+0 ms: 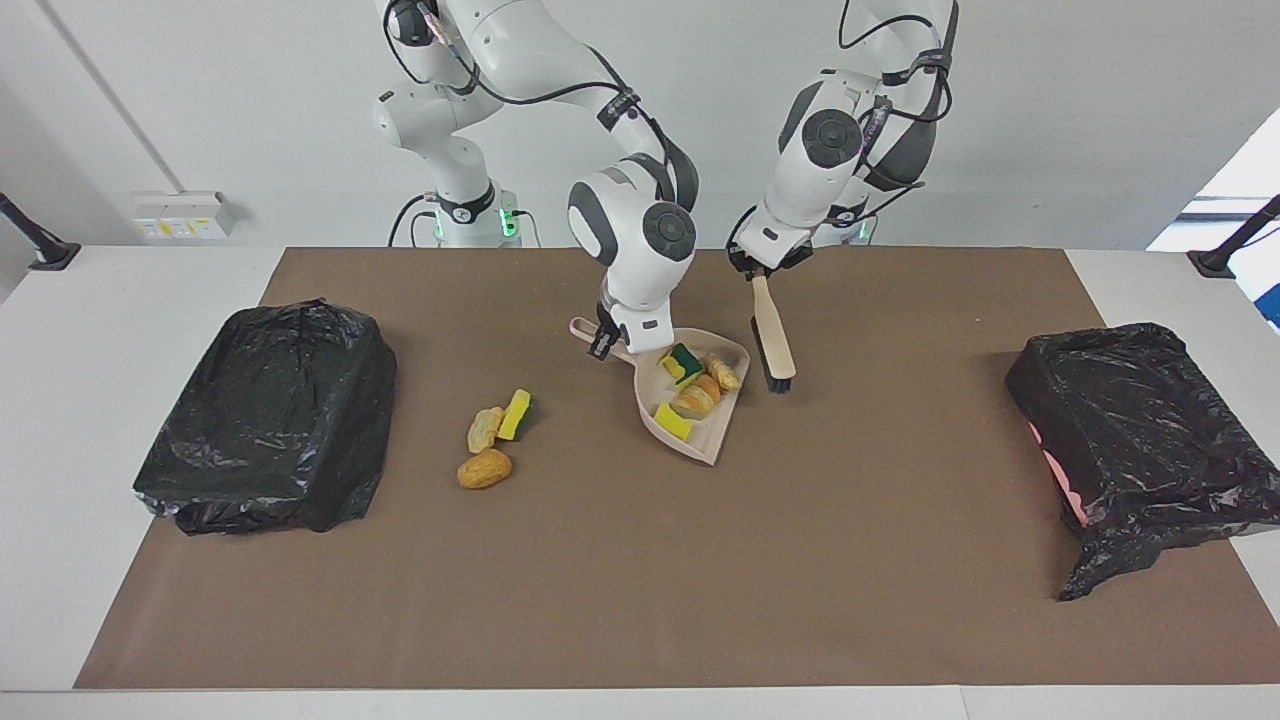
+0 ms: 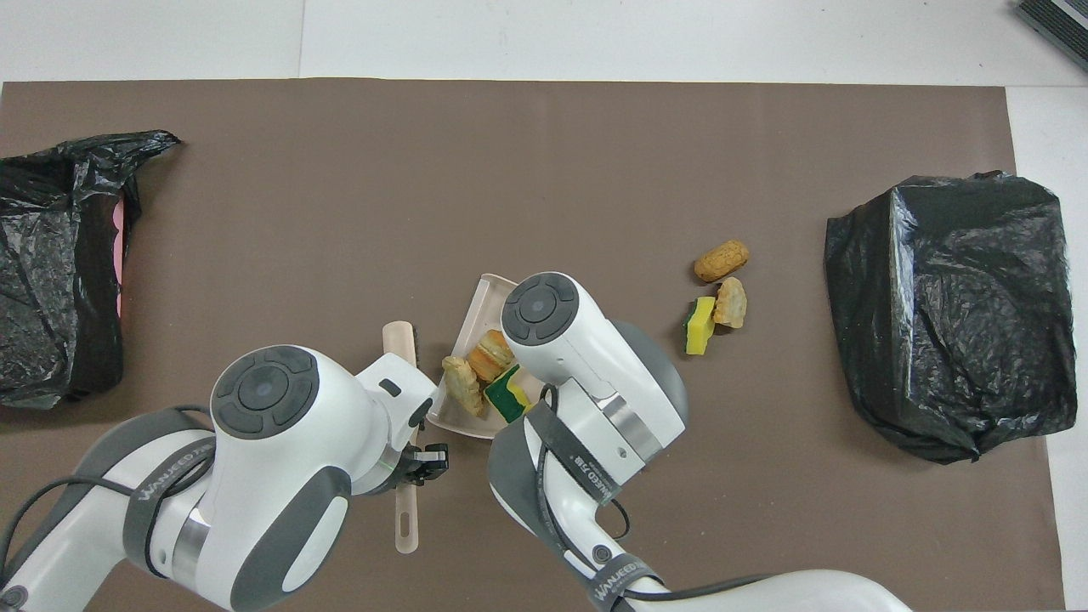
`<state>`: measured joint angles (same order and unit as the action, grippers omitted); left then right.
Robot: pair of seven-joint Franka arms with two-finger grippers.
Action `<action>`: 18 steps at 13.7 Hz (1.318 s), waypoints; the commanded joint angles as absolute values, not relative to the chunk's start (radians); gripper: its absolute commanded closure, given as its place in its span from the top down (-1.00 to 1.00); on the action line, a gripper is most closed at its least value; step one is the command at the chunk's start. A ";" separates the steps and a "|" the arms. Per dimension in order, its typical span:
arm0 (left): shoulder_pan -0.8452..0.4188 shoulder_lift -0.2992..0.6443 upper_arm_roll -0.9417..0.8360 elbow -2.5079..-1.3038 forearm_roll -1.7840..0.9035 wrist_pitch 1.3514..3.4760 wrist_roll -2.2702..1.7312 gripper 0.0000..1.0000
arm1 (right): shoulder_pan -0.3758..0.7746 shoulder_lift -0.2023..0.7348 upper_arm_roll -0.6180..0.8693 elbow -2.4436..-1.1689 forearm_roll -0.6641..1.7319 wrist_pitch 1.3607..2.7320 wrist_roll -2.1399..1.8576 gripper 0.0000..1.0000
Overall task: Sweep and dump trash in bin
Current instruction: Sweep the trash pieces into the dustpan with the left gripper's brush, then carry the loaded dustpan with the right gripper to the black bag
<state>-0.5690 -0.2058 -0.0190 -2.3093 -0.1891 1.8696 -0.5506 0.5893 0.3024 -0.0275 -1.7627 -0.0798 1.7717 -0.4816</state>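
Matt brown paper-like mat (image 1: 620, 580), glossy crinkled black plastic bags (image 1: 265, 415), smooth beige plastic dustpan (image 1: 700, 440), porous sponge chunks (image 1: 516, 414)
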 commanded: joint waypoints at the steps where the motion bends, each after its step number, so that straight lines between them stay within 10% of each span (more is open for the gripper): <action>1: -0.578 -0.252 -0.047 -2.358 -0.167 1.891 -0.607 -1.00 | 0.482 0.198 -0.015 -1.784 -0.078 1.783 -0.524 -1.00; 10: -0.751 -0.274 -0.183 -2.486 -0.175 2.080 -0.900 -1.00 | 0.082 0.064 -0.023 -1.678 -0.094 1.619 -0.903 -1.00; 18: -0.891 -0.334 -0.184 -2.625 -0.215 2.247 -0.933 -1.00 | -0.405 0.084 -0.031 -1.681 -0.182 1.761 -1.521 -1.00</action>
